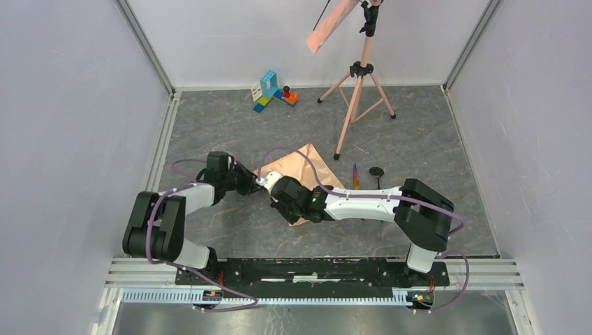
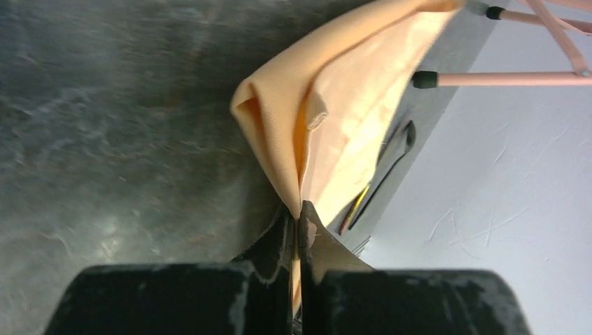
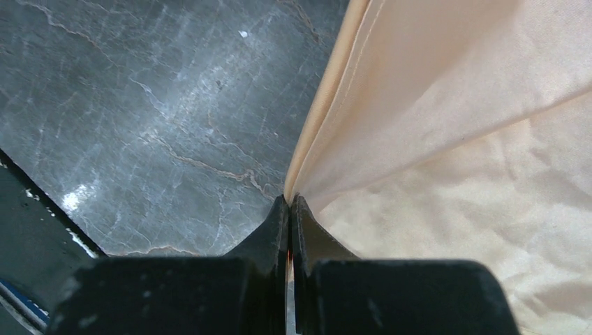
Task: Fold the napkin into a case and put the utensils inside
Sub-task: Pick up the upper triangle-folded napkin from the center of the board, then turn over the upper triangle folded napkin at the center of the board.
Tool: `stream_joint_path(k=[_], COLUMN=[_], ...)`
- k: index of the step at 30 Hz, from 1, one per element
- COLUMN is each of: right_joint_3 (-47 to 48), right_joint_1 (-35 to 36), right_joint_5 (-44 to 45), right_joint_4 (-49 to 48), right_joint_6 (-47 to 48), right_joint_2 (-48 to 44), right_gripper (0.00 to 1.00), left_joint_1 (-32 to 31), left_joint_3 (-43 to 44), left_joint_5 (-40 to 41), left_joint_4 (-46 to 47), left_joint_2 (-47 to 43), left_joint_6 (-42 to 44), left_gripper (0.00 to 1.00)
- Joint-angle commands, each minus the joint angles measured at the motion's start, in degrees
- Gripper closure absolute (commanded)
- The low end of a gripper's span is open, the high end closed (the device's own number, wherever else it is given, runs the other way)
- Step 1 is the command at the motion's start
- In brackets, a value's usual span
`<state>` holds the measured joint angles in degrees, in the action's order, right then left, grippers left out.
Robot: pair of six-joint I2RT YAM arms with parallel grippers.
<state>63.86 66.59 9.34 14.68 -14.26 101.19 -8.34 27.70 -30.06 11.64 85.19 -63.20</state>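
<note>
The napkin [image 1: 307,164] lies in the middle of the table [image 1: 209,132], its left corner in the left gripper [image 1: 261,183] and its near corner in the right gripper [image 1: 296,215] (both arms reach in from the near edge). Just right of it lie the utensils [image 1: 356,176], side by side. Behind them stands a tripod [image 1: 357,91]; blocks [image 1: 274,91] sit left of it, by the back wall.

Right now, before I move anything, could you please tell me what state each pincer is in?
Left pincer: closed, pinching a bunched fold of the napkin.
Right pincer: closed, pinching the napkin's edge.
</note>
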Motion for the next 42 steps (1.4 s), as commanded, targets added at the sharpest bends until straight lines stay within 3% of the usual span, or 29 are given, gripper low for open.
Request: stream_joint_path(k=[1,5,9,13,18,21,24,29,38,40,42], right_joint_3=[2.68,4.25,7.51,12.47,11.99,6.84,1.95,-9.08,-30.01,-32.75,-34.66], right_joint_1=[1.19,2.22,3.12,4.06,3.89,2.62,0.53,-4.38,-13.22,-14.63,-15.83], right_joint_5=[-3.15,-11.39,-22.3,-32.91,-39.42,-41.3,-42.44,-43.13,-43.19,-43.05,-42.99], right_joint_4=[-2.83,-9.79,-23.52,-39.25,-57.65,-69.0,-78.9,-85.1,-91.77,-89.68,-87.0], right_joint_6=[0.14,-4.57,-12.53,-23.8,-37.07,-45.24,-50.49,-50.49,-49.38,-47.51,-45.09], right_joint_2=[-2.25,-1.37,1.69,6.1,10.59,13.68,17.44,19.29,15.65,13.85,12.14], right_gripper=[1.0,1.0,1.0,1.0,1.0,1.0,1.0,1.0,0.99,0.96,0.87], left_joint_1=[1.17,4.14,11.2,15.3,14.92,11.76,4.28,-4.95,-18.14,-19.83,-21.25], left_joint_3=[7.44,16.36,26.54,38.54,48.11,46.76,43.73,42.46,55.21,57.61,58.79], left_joint_5=[2.82,10.9,22.16,33.27,33.25,30.85,33.64,36.49,38.48,37.9,36.94], left_joint_4=[-17.25,-40.81,-62.76,-74.56,-75.22,-71.42,-66.34,-58.0,-56.94,-57.42,-57.38], left_joint_2=[-8.61,-17.83,-27.46,-34.81,-32.98,-27.02,-18.58,-2.7,19.55,22.18,23.33], left_joint_6=[6.14,11.75,17.19,22.22,29.56,31.93,33.09,33.87,34.33,34.89,35.43], left_gripper=[0.98,0.98,0.98,0.98,0.98,0.98,0.98,0.98,0.98,0.93,0.7])
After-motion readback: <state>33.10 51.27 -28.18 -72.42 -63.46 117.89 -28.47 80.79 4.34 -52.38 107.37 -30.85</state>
